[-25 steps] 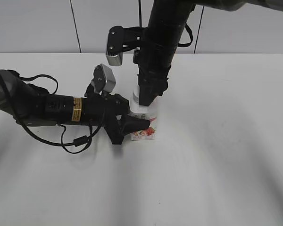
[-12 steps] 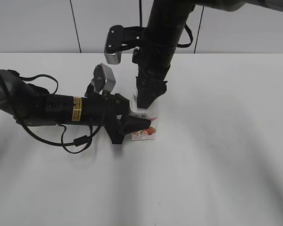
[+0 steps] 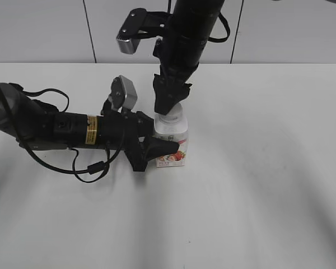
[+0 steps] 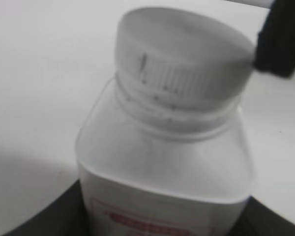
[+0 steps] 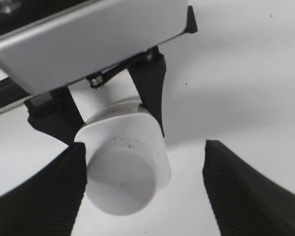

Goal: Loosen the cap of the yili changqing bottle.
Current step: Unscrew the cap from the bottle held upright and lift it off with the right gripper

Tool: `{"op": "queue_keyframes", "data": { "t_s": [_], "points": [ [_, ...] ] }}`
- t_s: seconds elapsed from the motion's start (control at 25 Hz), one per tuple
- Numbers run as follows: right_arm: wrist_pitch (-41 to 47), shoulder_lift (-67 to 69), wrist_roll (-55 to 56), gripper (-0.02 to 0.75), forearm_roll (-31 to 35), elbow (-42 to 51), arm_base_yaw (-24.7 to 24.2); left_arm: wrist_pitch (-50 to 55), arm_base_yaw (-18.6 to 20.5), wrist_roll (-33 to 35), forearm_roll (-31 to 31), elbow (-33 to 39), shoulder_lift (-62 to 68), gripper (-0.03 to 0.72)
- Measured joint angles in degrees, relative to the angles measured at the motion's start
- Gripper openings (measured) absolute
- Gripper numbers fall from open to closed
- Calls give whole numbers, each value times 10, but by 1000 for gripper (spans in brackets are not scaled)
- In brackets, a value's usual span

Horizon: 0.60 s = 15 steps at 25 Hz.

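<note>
The yili changqing bottle [image 3: 172,141] stands upright on the white table, white with a strawberry label. My left gripper [image 3: 157,150] lies level and is shut on its body; the bottle fills the left wrist view [image 4: 162,177]. The white cap [image 4: 182,59] sits on the neck; it also shows in the exterior view [image 3: 173,117] and the right wrist view [image 5: 120,182]. My right gripper [image 3: 168,103] hangs just above the cap with its jaws open [image 5: 142,187], one jaw on each side, and it does not grip the cap.
The white table [image 3: 257,185] stretches all round the bottle. A grey panelled wall [image 3: 45,28] stands behind it. The left arm's cable [image 3: 84,168] loops on the table near the left arm.
My right gripper has let go of the cap and risen off the bottle's neck. The left gripper and the bottle have not moved.
</note>
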Motion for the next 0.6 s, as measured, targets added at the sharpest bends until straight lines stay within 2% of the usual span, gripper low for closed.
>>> {"op": "queue_keyframes", "data": {
  "t_s": [0.4, 0.6],
  "points": [
    [0, -24, 91, 582, -22, -4, 0, 0, 0, 0, 0, 0, 0, 382],
    [0, -40, 305, 582, -62, -4, 0, 0, 0, 0, 0, 0, 0, 382]
  ]
}}
